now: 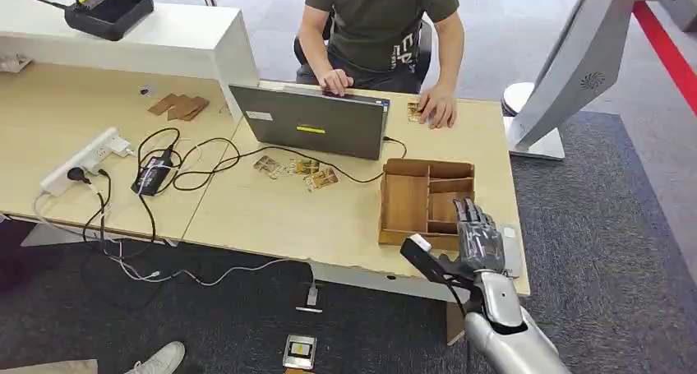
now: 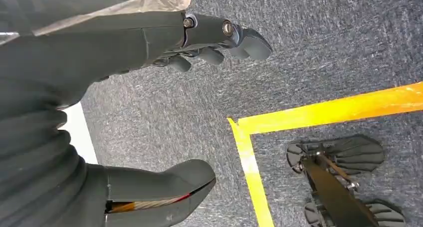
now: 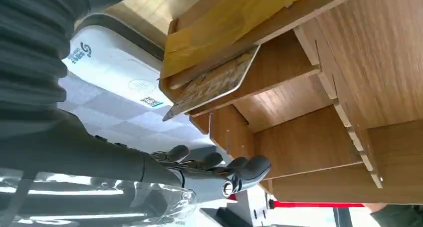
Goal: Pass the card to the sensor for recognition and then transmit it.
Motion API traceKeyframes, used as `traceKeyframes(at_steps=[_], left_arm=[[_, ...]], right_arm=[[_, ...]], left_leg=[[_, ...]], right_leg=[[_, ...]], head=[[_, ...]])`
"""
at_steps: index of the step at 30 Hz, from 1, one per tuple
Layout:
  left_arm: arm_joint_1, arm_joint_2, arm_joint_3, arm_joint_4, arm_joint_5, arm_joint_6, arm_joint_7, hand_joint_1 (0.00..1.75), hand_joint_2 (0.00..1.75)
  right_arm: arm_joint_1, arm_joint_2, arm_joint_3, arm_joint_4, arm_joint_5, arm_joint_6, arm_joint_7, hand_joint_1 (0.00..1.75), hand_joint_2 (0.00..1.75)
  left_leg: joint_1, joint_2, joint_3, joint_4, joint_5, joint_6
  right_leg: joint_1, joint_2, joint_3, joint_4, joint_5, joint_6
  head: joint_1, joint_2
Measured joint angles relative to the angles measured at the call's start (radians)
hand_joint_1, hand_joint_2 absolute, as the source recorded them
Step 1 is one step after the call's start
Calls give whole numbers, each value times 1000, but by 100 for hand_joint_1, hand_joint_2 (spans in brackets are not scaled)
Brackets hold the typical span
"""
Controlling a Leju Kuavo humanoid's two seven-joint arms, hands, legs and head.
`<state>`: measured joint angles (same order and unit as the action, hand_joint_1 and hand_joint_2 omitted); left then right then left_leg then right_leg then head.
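The head view looks forward and down over the desk (image 1: 271, 214) from high up. The right wrist view sits close beside the wooden organizer (image 3: 349, 77), also seen from the head. The left wrist view faces down at the carpet (image 2: 324, 47)

The person (image 1: 380, 29) at the far side of the bench (image 1: 271, 210) is cut off above the shoulders. The laptop (image 1: 311, 121) hides its own screen and keyboard. Prints on the small cards (image 1: 296, 170) are unreadable.
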<state>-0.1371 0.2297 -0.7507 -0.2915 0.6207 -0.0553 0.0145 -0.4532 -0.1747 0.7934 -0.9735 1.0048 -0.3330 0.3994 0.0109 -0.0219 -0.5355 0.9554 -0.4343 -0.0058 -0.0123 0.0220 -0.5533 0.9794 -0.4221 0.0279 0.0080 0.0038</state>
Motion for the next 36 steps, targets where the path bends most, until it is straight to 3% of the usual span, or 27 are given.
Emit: traceKeyframes(at_steps=[20,21,22,24,36], left_arm=[[-3,2,0,-5,2,2,10,0,175],[-4,5,0,-6,2,2,10,0,175],[-5,5,0,-6,2,2,10,0,175],[-6,8,0,-8,2,0,11,0,175],[-12,42,0,-21,5,-24,29,0,175]], right_arm=[[-1,-3,20,-1,10,-1,23,0,175],[-2,-4,24,-6,15,-1,27,45,175],[-3,-4,25,-5,16,-2,27,159,175],[-4,-5,27,-6,16,-3,27,175,175],[-9,-10,36,-11,13,-24,15,175,175]], left_leg=[[0,0,0,0,0,0],[0,0,0,0,0,0],[0,0,0,0,0,0],[0,0,0,0,0,0],[0,0,0,0,0,0]], right_leg=[[0,0,0,0,0,0],[0,0,0,0,0,0],[0,0,0,0,0,0],[0,0,0,0,0,0],[0,0,0,0,0,0]], head=[[0,0],[0,0],[0,0],[0,0],[0,0]])
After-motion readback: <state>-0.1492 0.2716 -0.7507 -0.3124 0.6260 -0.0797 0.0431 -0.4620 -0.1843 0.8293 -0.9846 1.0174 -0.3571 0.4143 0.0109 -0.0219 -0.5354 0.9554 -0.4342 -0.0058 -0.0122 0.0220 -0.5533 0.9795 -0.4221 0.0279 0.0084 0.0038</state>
